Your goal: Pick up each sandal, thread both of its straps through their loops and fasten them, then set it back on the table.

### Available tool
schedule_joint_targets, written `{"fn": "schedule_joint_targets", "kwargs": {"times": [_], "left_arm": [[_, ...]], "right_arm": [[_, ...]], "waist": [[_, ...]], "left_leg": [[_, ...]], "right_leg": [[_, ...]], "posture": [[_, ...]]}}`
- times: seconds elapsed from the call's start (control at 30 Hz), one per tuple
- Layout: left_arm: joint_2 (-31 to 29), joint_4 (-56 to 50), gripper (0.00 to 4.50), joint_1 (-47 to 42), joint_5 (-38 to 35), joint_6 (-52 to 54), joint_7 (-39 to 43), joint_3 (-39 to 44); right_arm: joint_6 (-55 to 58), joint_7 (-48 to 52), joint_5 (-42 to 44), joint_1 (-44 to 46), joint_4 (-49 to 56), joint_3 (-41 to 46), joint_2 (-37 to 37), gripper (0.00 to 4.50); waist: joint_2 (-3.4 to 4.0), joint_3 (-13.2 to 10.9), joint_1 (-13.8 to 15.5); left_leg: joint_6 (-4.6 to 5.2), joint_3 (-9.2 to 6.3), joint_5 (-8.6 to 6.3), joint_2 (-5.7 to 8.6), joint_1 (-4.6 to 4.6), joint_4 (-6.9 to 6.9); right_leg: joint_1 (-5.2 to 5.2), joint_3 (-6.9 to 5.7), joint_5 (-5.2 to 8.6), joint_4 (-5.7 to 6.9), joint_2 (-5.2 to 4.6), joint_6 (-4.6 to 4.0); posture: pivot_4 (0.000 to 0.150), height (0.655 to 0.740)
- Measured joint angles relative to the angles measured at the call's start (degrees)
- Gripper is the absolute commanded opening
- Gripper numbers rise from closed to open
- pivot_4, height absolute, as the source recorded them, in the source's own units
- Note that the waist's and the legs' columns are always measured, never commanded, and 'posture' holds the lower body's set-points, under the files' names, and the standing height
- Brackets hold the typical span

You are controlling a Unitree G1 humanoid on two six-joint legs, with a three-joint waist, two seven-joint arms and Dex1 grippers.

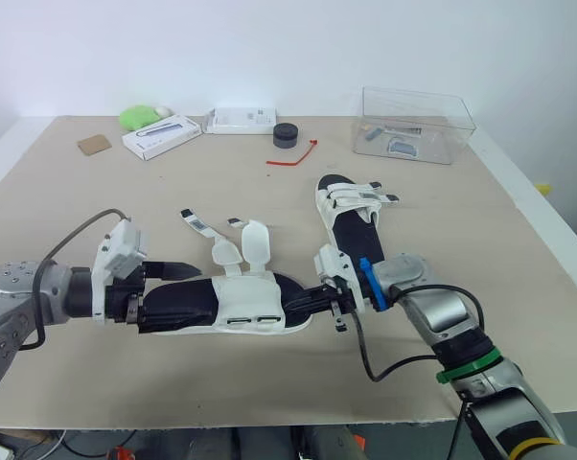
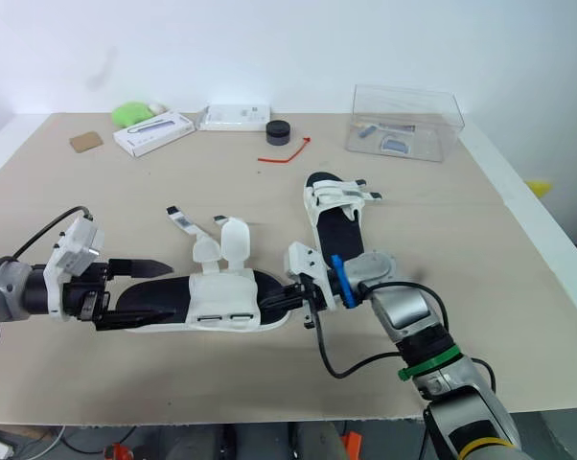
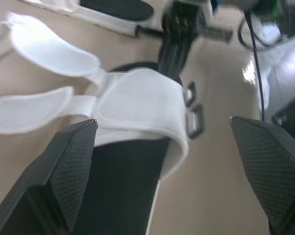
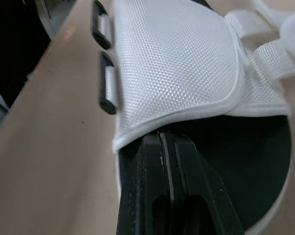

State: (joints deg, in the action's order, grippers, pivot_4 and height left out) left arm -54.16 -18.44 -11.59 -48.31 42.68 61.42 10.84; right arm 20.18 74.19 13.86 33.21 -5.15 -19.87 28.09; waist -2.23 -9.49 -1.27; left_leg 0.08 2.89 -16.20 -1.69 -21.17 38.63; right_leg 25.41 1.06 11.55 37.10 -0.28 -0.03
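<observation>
The far sandal point(image 1: 354, 213) lies on the bench point(image 1: 97, 211), its straps apparently fastened. The near sandal point(image 1: 233, 305) lies between the grippers with its straps point(image 1: 242, 244) loose and its loops point(image 1: 253, 319) empty. The left gripper point(image 1: 164, 295) has its jaws wide astride one end, and the right gripper point(image 1: 303, 301) has its jaws closed together at the other.

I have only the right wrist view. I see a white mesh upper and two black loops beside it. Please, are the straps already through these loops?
Observer: No. Both white straps of this white sandal with black footbed lie open, spread away from the black loops.
Operator: Where is the left gripper?
Observer: The left gripper is open, with its fingers on either side of the sandal's other end.
Operator: And the second sandal?
Observer: The second white sandal lies farther back on the beige table. It looks already fastened.
</observation>
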Motion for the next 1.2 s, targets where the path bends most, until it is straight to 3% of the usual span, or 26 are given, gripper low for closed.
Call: {"fn": "schedule_joint_targets", "kwargs": {"times": [0.1, 0.23, 0.4, 0.73, 1.0, 1.2], "left_arm": [[3.97, 5.05, 4.45, -3.95, 1.45, 1.43, -6.36, -0.02], [12.93, 16.38, 4.45, -13.12, 3.23, 8.49, -20.99, 0.39], [18.2, 25.77, 4.45, -17.77, 4.43, 16.34, -30.88, 0.71], [23.53, 34.94, 4.45, -25.6, 1.65, 29.4, -33.48, 6.63], [28.29, 39.67, 4.45, -30.21, 3.23, 28.6, -31.45, 4.3], [31.32, 52.46, 4.45, -36.62, 4.46, 24.03, -32.3, 7.69]], "right_arm": [[-0.92, -0.44, -1.11, 1.24, -1.17, -0.03, -0.15, 0.04], [-1.99, -0.64, -1.86, 1.64, -2.2, -0.1, -0.73, 0.04], [-2.93, -0.61, -2.16, 1.62, -2.34, -0.16, -0.85, 0.04], [-3.37, -0.63, -2.74, 1.65, -2.33, -0.16, -0.64, 0.04], [-3.63, -0.78, -2.93, 1.63, -2.19, -0.16, -0.63, 0.04], [-3.84, -0.86, -3.03, 1.61, -2.07, -0.16, -0.8, 0.04]], "waist": [[-0.06, 0.01, 0.04], [-0.12, 0.04, 0.1], [-0.23, 0.04, -0.15], [-0.28, 0.07, 0.06], [-0.28, 0.07, 0.07], [-0.29, 0.06, -0.06]], "left_leg": [[-0.01, -0.02, 0.01, 0.0, -0.01, 0.07], [-0.02, -0.07, 0.01, 0.04, -0.02, 0.14], [-0.03, -0.05, 0.01, 0.04, -0.04, 0.13], [-0.1, -0.17, 0.04, 0.15, -0.02, 0.15], [-0.16, -0.28, 0.08, 0.18, -0.08, 0.2], [-0.23, -0.38, 0.12, 0.18, -0.14, 0.21]], "right_leg": [[-0.03, -0.01, -0.09, 0.0, 0.02, -0.1], [-0.08, -0.02, -0.2, 0.02, -0.02, -0.21], [-0.05, 0.02, -0.21, 0.03, -0.04, -0.2], [-0.12, -0.05, -0.24, 0.08, -0.2, -0.19], [-0.13, -0.03, -0.25, 0.08, -0.22, -0.17], [-0.11, -0.09, -0.27, 0.07, -0.18, -0.21]], "posture": [[0.15, 0.74], [0.15, 0.74], [0.15, 0.74], [0.15, 0.74], [0.15, 0.74], [0.15, 0.74]]}}
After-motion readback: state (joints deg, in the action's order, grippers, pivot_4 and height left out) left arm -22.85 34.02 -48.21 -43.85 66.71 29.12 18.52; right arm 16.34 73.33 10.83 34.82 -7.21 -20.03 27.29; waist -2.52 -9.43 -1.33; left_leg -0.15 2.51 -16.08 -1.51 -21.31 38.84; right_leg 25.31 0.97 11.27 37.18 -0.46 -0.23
